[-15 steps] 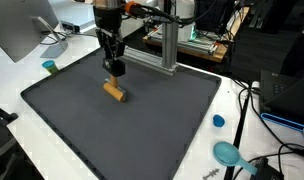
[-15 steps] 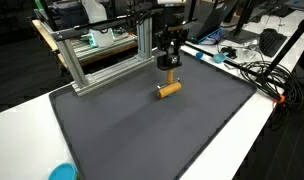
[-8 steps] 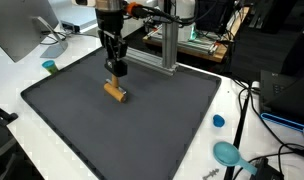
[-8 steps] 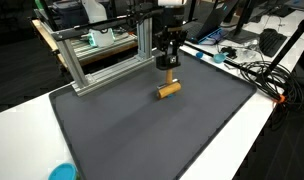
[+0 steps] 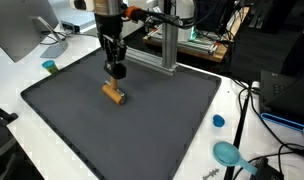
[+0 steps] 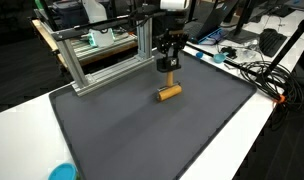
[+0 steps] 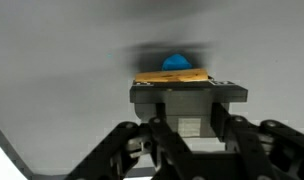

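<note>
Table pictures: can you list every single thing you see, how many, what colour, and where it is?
mat: one, dark grey, covering most of the white table
wooden cylinder with a handle: one, tan, held in the gripper over the mat
small cup: one, teal, on the table beside the mat
cap: one, blue, on the table just off the mat
round dish: one, teal, near the table corner
metal frame: one, silver, behind the mat
cables: several, mostly black, along the table edge
monitor: one, grey, on the table beyond the mat
gripper: one, black, over the mat, closed on the handle
</note>
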